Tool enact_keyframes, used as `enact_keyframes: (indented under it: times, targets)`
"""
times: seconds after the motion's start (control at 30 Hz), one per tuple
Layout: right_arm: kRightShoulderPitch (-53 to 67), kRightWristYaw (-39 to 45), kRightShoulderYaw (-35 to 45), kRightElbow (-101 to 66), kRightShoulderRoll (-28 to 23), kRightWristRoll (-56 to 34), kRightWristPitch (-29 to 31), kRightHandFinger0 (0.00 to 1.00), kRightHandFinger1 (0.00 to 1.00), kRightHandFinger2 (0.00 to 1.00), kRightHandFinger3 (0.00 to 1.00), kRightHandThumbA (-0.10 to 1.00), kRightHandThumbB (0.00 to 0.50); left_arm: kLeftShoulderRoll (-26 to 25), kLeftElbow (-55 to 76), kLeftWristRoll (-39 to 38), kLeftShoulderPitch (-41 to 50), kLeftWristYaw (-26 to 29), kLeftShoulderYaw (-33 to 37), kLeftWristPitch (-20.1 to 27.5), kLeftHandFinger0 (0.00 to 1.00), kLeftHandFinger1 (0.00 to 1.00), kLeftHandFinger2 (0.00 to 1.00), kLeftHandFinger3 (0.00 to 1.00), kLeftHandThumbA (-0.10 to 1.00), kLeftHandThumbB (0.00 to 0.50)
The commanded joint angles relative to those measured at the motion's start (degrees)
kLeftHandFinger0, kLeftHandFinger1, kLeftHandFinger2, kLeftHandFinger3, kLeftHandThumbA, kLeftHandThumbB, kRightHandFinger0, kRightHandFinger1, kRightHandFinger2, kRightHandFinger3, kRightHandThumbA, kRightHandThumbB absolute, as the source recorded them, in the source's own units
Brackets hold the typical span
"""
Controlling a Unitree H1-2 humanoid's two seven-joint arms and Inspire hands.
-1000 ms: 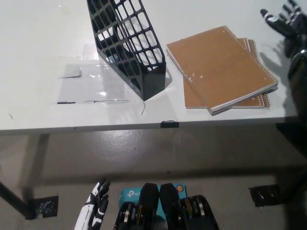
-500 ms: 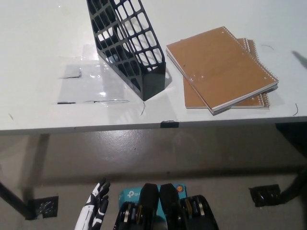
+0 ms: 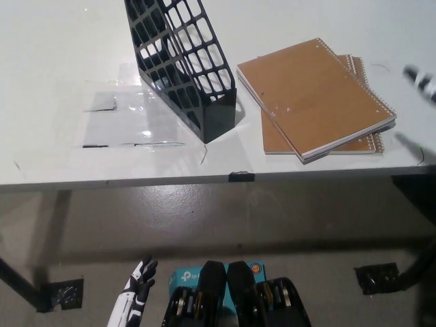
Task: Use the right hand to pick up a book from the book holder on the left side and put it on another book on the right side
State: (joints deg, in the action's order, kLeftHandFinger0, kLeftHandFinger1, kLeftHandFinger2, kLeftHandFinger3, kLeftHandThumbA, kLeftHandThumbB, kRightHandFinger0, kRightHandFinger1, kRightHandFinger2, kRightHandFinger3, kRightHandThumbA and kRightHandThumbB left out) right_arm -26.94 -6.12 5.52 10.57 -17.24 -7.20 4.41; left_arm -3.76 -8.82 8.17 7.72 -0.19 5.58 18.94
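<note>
While holder (image 3: pixel 184 65) stands left, 2 books (image 3: pixel 317 99) stacked, right hand (image 3: pixel 424 82) perhaps blurred

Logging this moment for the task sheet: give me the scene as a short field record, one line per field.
book holder: black mesh book holder standing on the table, left of the books; no book visible inside
books: top brown spiral book lies askew on the bottom brown spiral book, right part of the table
right hand: only a sliver of the right hand shows at the right edge, clear of the books; state unclear
left hand: white left hand low at lower left, below table level, holding nothing, fingers apart
task state: stacking looks done
</note>
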Motion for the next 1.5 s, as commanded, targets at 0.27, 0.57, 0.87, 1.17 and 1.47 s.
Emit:
enact_keyframes:
  times: [0.27, 0.57, 0.87, 1.17, 1.47]
  targets:
    - [27.6, 9.6, -11.7, -57.9, 3.8, 8.9, 9.9, 1.00, 1.00, 1.00, 1.00, 1.00, 0.188, -1.0, 1.5, -2.0, -4.5, -2.1, 0.2, 1.4, 1.00, 1.00, 1.00, 1.00, 1.00, 0.270]
    - [29.2, 8.4, -13.4, -51.2, 6.0, 13.3, 13.0, 1.00, 1.00, 1.00, 1.00, 0.98, 0.182, -1.2, 1.6, -1.5, -5.9, -1.0, -0.7, 1.5, 1.00, 1.00, 1.00, 1.00, 1.00, 0.238]
    - [32.3, 0.8, -14.9, -23.5, 7.7, 26.3, 19.0, 1.00, 1.00, 1.00, 1.00, 0.99, 0.254, -1.4, 1.1, -2.2, -3.8, -0.8, -0.6, 3.4, 1.00, 1.00, 1.00, 1.00, 1.00, 0.226]
    - [34.6, -2.8, -16.1, -5.9, 7.4, 27.6, 22.5, 1.00, 1.00, 1.00, 1.00, 0.92, 0.233, -1.6, 0.9, -2.1, -0.4, -1.4, 0.3, 4.0, 1.00, 1.00, 1.00, 1.00, 1.00, 0.232]
    - [35.1, -3.9, -17.4, -0.7, 6.3, 27.3, 22.5, 1.00, 1.00, 1.00, 1.00, 0.96, 0.257, -1.8, 0.1, -2.0, 1.1, -1.7, 0.4, 4.5, 1.00, 1.00, 1.00, 1.00, 1.00, 0.224]
